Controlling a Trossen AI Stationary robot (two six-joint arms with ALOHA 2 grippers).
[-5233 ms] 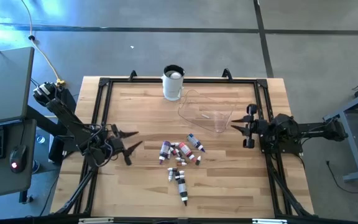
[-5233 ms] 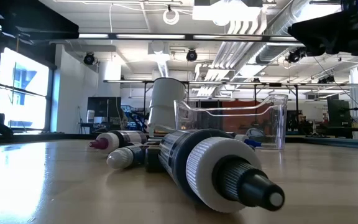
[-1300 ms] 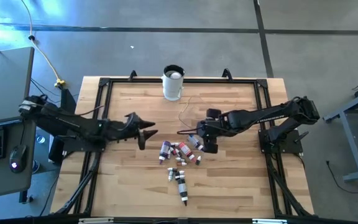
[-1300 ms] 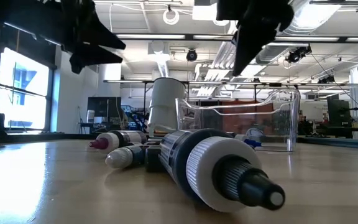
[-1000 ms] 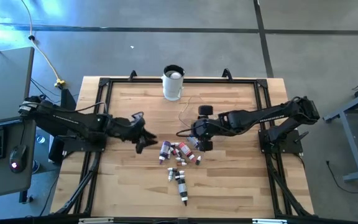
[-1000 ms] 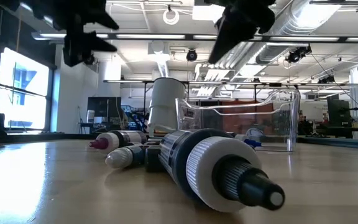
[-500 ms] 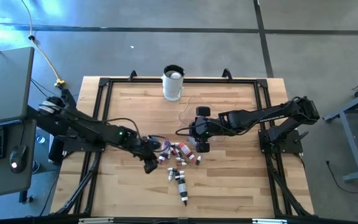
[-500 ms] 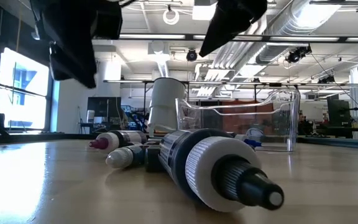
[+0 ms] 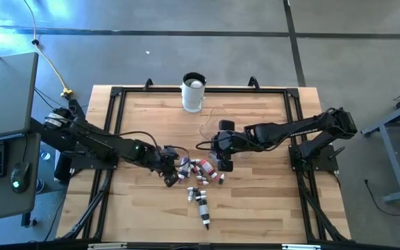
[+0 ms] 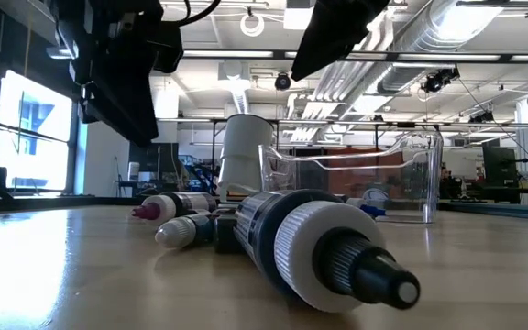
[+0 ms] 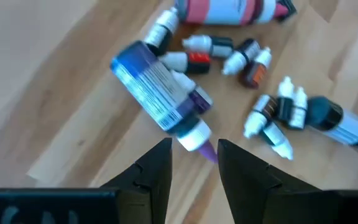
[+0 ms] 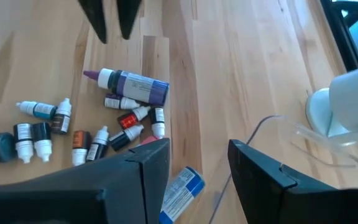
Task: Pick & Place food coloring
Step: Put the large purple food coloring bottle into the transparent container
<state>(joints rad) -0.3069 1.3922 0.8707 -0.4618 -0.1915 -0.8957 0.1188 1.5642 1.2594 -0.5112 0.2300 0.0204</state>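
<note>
Left gripper [image 11: 191, 155], fingers spread, hovers over the purple-tipped food coloring bottle [image 11: 160, 96]

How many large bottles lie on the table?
4: purple-tipped bottle before the left gripper, red bottle beside it, blue bottle under the right gripper, dark bottle farthest from the white cup. Others may be hidden.

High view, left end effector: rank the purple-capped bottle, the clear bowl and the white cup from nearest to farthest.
From the left end effector:
1. Purple-capped bottle, right beside it at the pile's left edge.
2. Clear bowl, farther toward the right arm's side.
3. White cup, at the table's far edge.
</note>
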